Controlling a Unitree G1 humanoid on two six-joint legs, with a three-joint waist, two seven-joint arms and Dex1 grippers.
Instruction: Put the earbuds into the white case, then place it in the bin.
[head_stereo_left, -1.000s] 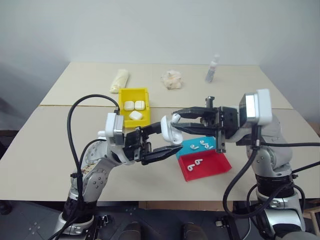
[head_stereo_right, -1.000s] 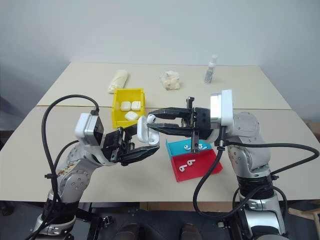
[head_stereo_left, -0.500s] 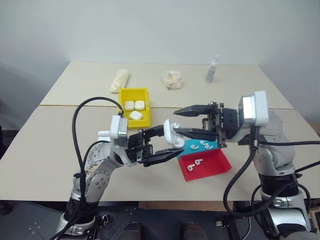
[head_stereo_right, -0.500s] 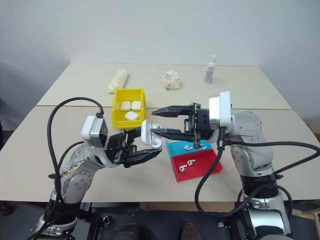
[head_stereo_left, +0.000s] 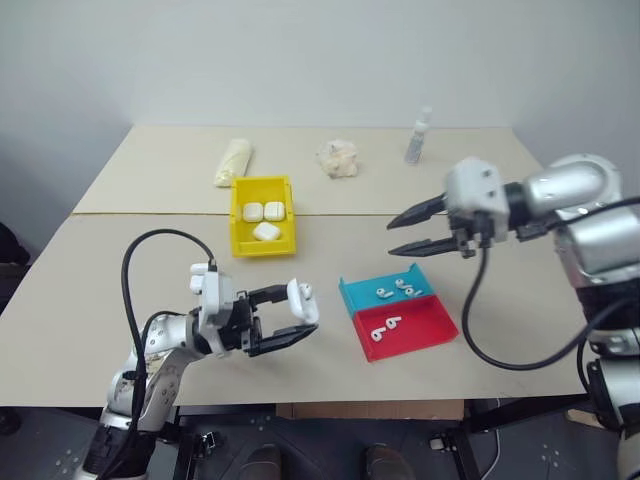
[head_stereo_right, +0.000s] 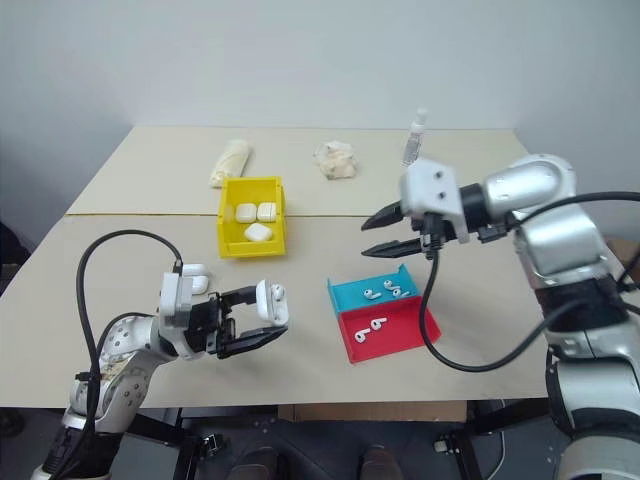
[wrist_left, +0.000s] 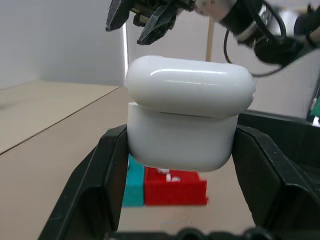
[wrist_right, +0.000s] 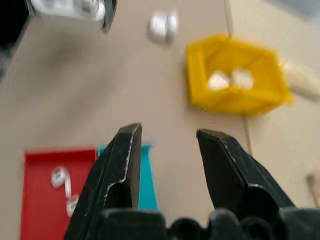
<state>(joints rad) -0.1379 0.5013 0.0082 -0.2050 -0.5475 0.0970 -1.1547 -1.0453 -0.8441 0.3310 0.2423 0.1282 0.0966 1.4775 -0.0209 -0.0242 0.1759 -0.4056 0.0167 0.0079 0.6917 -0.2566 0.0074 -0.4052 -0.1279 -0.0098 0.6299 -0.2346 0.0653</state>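
My left gripper (head_stereo_left: 300, 312) is shut on a white case (head_stereo_left: 303, 299), held low over the front left of the table. In the left wrist view the white case (wrist_left: 187, 115) sits between both fingers with its lid up. My right gripper (head_stereo_left: 391, 238) hangs open over the table behind the trays, tilted down to the left, with nothing between its fingers (wrist_right: 125, 165). Earbuds lie in the blue tray (head_stereo_left: 395, 290) and in the red tray (head_stereo_left: 385, 325). The yellow bin (head_stereo_left: 237, 225) stands further back with three white cases inside.
Another white case (head_stereo_right: 193, 277) lies on the table by my left arm. A rolled cloth (head_stereo_left: 234, 160), a crumpled pale lump (head_stereo_left: 338, 158) and a small bottle (head_stereo_left: 418, 135) stand along the far part of the table.
My right gripper has opened, let go of an earbud and swung away to the right. My left gripper has dropped down and to the left with the case.
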